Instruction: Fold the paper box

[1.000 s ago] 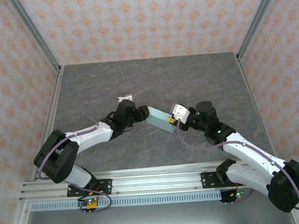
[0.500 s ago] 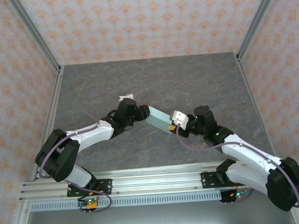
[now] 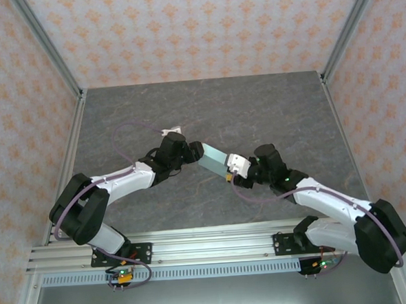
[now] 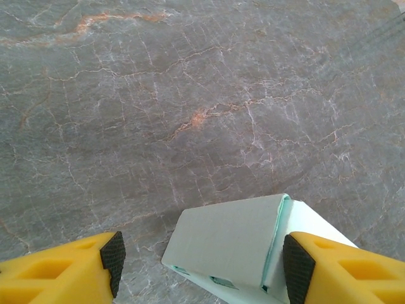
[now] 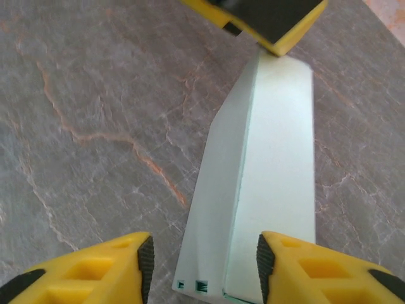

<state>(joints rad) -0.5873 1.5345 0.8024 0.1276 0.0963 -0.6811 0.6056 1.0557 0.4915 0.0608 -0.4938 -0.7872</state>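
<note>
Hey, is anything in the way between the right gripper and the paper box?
Nothing visible. The right gripper is open right at the near end of the box, with no object between them. The left gripper, also open, is at the far end.

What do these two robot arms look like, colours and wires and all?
The left arm and right arm have white shells with chunky black joints and a thin purple cable looping alongside. The left pincer and right pincer have blocky yellow fingers tipped with black pads.
</note>
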